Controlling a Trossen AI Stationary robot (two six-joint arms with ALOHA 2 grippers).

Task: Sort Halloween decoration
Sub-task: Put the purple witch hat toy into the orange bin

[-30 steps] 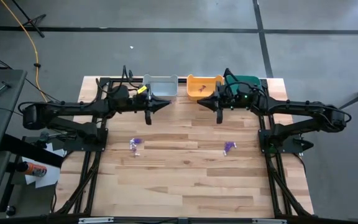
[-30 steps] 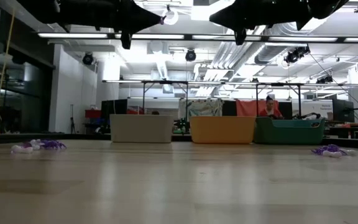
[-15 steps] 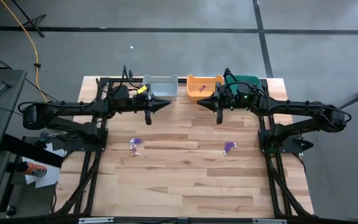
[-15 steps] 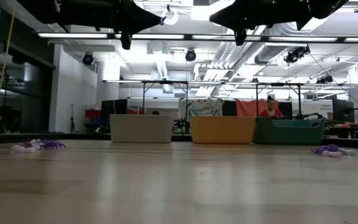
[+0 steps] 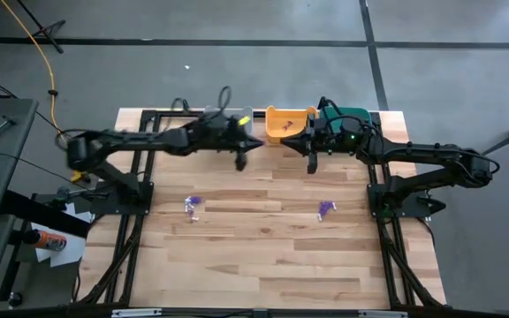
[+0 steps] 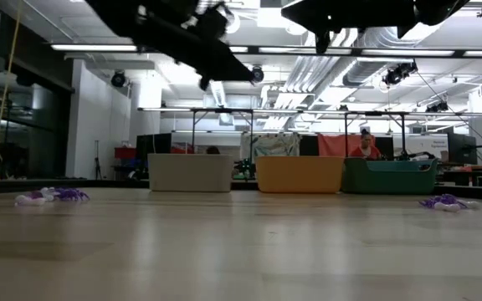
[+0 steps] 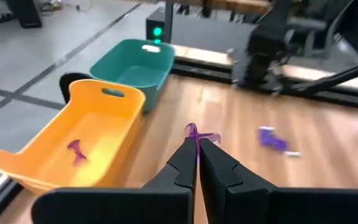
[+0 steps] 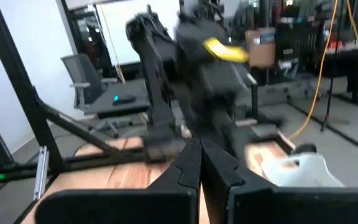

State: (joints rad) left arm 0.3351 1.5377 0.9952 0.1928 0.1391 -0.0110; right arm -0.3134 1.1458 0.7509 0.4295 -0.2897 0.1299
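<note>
Now, left pincer (image 7: 197,148) — pinching a purple trinket (image 7: 194,132) — near orange bin (image 7: 73,144); right pincer (image 8: 199,151) pressed together.

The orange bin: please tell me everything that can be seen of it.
The orange bin is a smooth plastic tub with rounded corners, an open top and a slot handle in its raised end wall. It stands upright on the table's far edge, between the grey bin and the teal bin; whether they touch cannot be told. One small purple trinket lies inside on its floor. No gripper touches it.
</note>
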